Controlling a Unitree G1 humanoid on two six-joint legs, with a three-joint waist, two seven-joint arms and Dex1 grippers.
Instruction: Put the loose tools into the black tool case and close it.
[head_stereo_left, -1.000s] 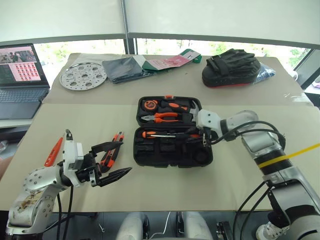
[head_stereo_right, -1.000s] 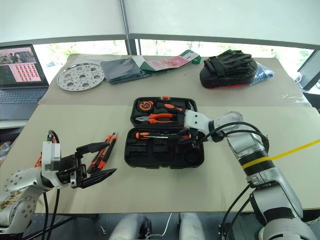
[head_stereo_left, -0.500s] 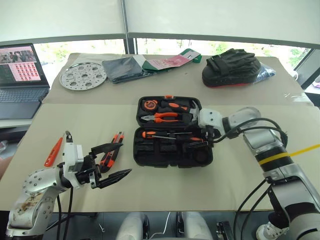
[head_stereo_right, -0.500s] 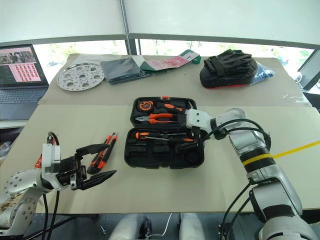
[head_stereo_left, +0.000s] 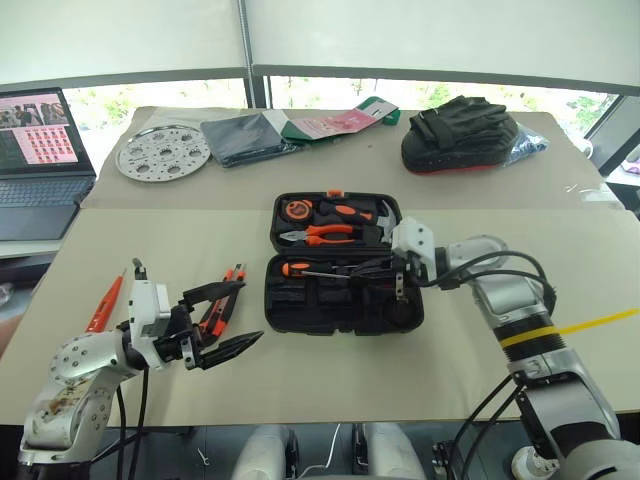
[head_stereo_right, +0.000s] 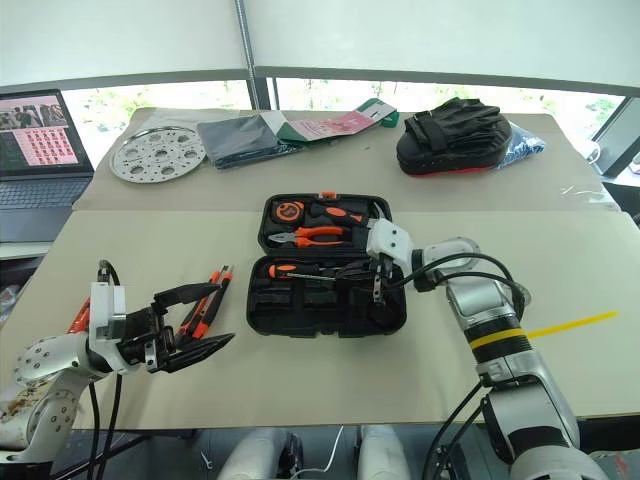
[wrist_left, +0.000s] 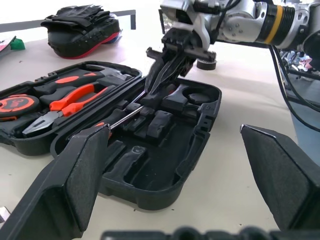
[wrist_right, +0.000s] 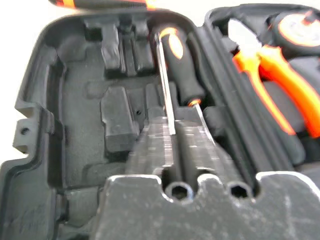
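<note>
The black tool case (head_stereo_left: 305, 302) lies open at the table's middle. A black-and-orange screwdriver (head_stereo_left: 297, 268) rests along the back of its near half. My right gripper (head_stereo_left: 378, 272) is shut over that half. Its fingertips (wrist_left: 151, 89) point down and touch the end of a thin metal shaft (wrist_left: 127, 114). I cannot tell whether they pinch it. My left gripper (head_stereo_left: 250, 314) stands open near the front left, level above the table, holding nothing. The orange-black utility knife (head_stereo_left: 228, 298) lies just behind it. A slim orange tester screwdriver (head_stereo_left: 105, 305) lies further left.
The case lid holds orange-handled pliers (head_stereo_left: 325, 235) and a tape measure (head_stereo_left: 298, 210). At the back are a laptop (head_stereo_left: 30, 150), a perforated metal disc (head_stereo_left: 163, 152), a dark folder (head_stereo_left: 245, 137), papers (head_stereo_left: 335, 122) and a black padded bag (head_stereo_left: 465, 135).
My right gripper opened its fingers over the case, then closed them and shifted slightly left onto the shaft. The left gripper stayed where it was, open.
</note>
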